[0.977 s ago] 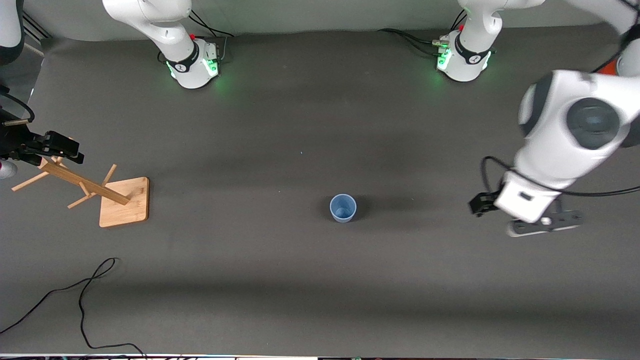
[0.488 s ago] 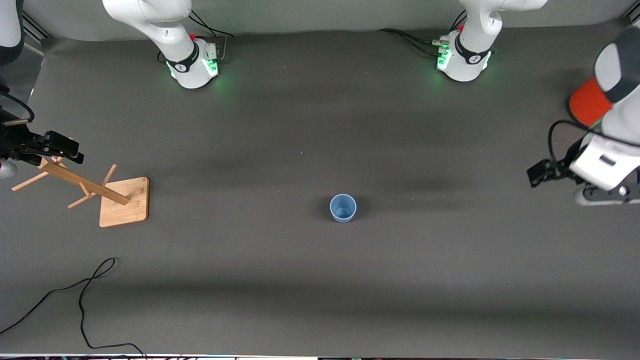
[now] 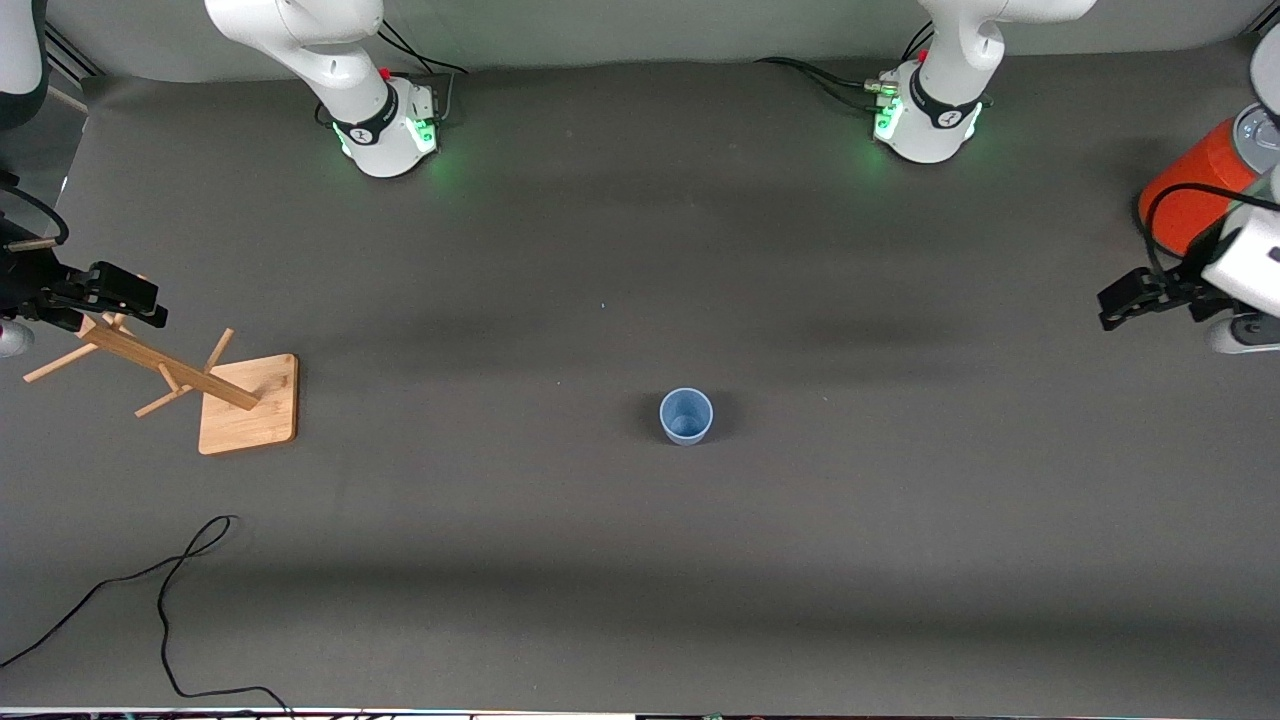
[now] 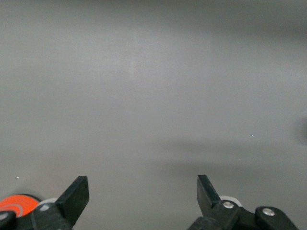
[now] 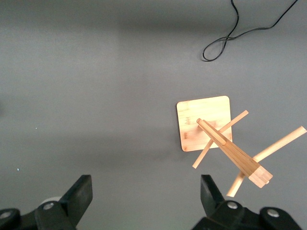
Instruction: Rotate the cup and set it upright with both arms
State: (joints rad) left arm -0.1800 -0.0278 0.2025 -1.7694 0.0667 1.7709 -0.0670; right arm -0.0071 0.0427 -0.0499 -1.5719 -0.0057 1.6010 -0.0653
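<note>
The pale blue cup (image 3: 686, 416) stands upright, mouth up, alone on the dark mat near the table's middle. It is in neither wrist view. My left gripper (image 3: 1140, 296) hangs open and empty over the mat at the left arm's end of the table, beside the orange can and well away from the cup. Its wrist view shows the spread fingertips of the left gripper (image 4: 143, 184) over bare mat. My right gripper (image 3: 110, 293) waits open and empty at the right arm's end, over the wooden rack. The right gripper (image 5: 146, 184) also shows in its wrist view, along with the rack.
A large orange-red can (image 3: 1190, 200) with a grey lid stands at the left arm's end; it also shows in the left wrist view (image 4: 17, 203). A wooden peg rack (image 3: 250, 402) (image 5: 204, 122) stands at the right arm's end. A black cable (image 3: 170, 590) (image 5: 240, 31) lies nearer the camera.
My left arm has swung away from the cup toward its own end of the table, uncovering the orange can. The cup and the right arm have not moved.
</note>
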